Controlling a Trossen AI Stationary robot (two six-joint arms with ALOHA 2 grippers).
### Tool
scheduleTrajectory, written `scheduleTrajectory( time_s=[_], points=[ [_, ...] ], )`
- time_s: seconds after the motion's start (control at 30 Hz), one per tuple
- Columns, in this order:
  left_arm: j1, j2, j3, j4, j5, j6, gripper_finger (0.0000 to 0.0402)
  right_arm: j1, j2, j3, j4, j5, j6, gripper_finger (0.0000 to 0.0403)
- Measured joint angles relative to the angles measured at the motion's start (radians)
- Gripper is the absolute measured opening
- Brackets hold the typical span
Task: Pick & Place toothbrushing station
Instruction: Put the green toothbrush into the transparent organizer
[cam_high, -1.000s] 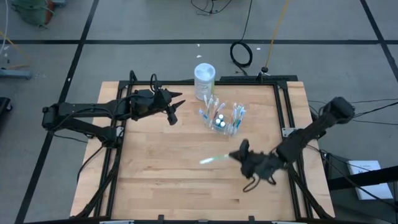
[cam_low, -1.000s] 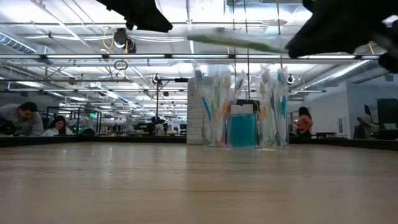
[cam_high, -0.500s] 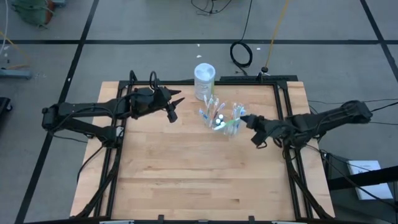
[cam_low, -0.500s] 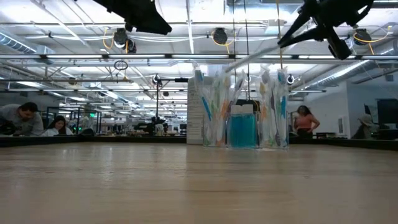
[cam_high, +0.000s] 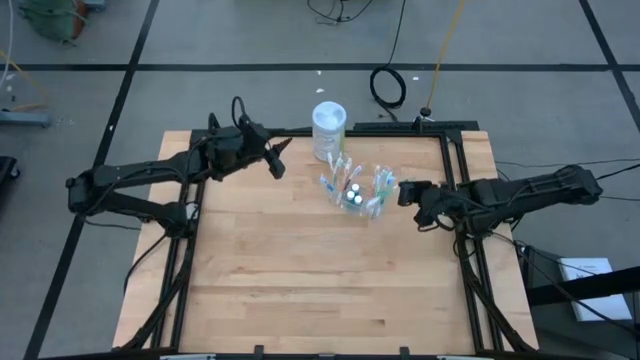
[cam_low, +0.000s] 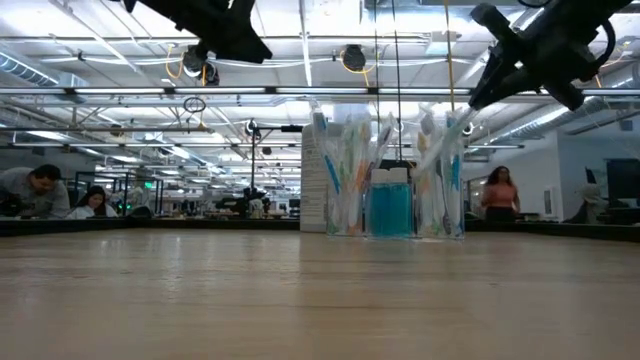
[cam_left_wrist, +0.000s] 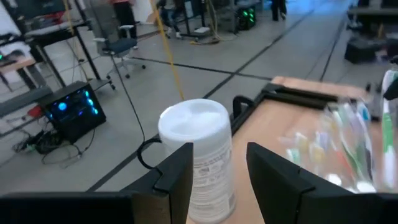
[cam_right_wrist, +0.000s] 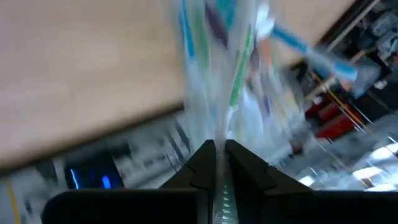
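Note:
The toothbrushing station (cam_high: 355, 190), a clear holder with several toothbrushes standing upright in it, rests on the wooden table toward its far edge; it also shows in the low view (cam_low: 390, 180). My right gripper (cam_high: 405, 192) hangs just right of it, above table height (cam_low: 487, 88), shut on a white-and-green toothbrush (cam_low: 445, 140). My left gripper (cam_high: 278, 163) hovers open, left of the station, with nothing between its fingers (cam_left_wrist: 217, 168). My right gripper pinches the toothbrush's handle (cam_right_wrist: 221, 177) between its two fingers. The fingers slant down from the table's right side, and the brush runs on along them. The brush is lifted clear of the table and tilted, its free end (cam_low: 432, 158) down among the station's brushes.
A white round canister (cam_high: 329, 125) stands at the far edge just behind the station, straight ahead of my left gripper (cam_left_wrist: 199, 149). Black frame rails (cam_high: 455, 180) run along the table's sides. The near half of the tabletop (cam_high: 320, 290) is bare wood.
My right gripper has gone from the table's middle up and toward the far right, beside the station, rolling its wrist. The toothbrush, level before, now slants with its free end down at the station. My left gripper has swung a little toward the far edge.

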Motion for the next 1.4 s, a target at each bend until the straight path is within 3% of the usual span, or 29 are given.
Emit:
scheduleTrajectory(
  time_s=[0.07, 0.17, 0.33, 0.53, 0.7, 0.77, 0.87, 0.97, 1.1, 1.4],
  points=[
    [0.014, 0.000, 0.000, 0.008, 0.001, -0.025, 0.0152, -0.009, -0.020, 0.000, 0.001, 0.047, -0.050, 0.0022],
    [0.029, 0.000, 0.000, 0.010, 0.003, -0.033, 0.0152, -0.023, -0.044, 0.000, -0.055, 0.022, -0.041, 0.0022],
    [0.045, 0.000, 0.000, 0.009, 0.004, -0.039, 0.0152, -0.040, -0.063, 0.000, -0.100, -0.065, 0.005, 0.0022],
    [0.047, 0.000, 0.000, 0.008, 0.004, -0.040, 0.0152, -0.042, -0.013, -0.004, -0.062, -0.276, 0.091, 0.0022],
    [0.047, 0.000, 0.000, 0.005, 0.004, -0.039, 0.0152, -0.016, 0.057, -0.077, 0.107, -0.079, -0.157, 0.0022],
    [0.047, 0.000, 0.000, 0.002, 0.004, -0.037, 0.0152, -0.019, 0.072, -0.105, 0.225, -0.014, -0.181, 0.0022],
    [0.047, 0.000, 0.000, -0.002, 0.004, -0.023, 0.0152, -0.040, 0.092, -0.137, 0.390, -0.009, -0.100, 0.0022],
    [0.047, 0.000, 0.000, -0.002, 0.004, -0.012, 0.0152, -0.052, 0.099, -0.148, 0.480, -0.077, -0.022, 0.0023],
    [0.047, 0.000, 0.000, -0.003, 0.004, -0.012, 0.0152, -0.056, 0.125, -0.151, 0.498, -0.166, 0.106, 0.0035],
    [0.047, 0.000, 0.000, -0.024, 0.004, -0.005, 0.0152, -0.056, 0.213, -0.151, 0.502, -0.179, 0.278, 0.0087]
  ],
)
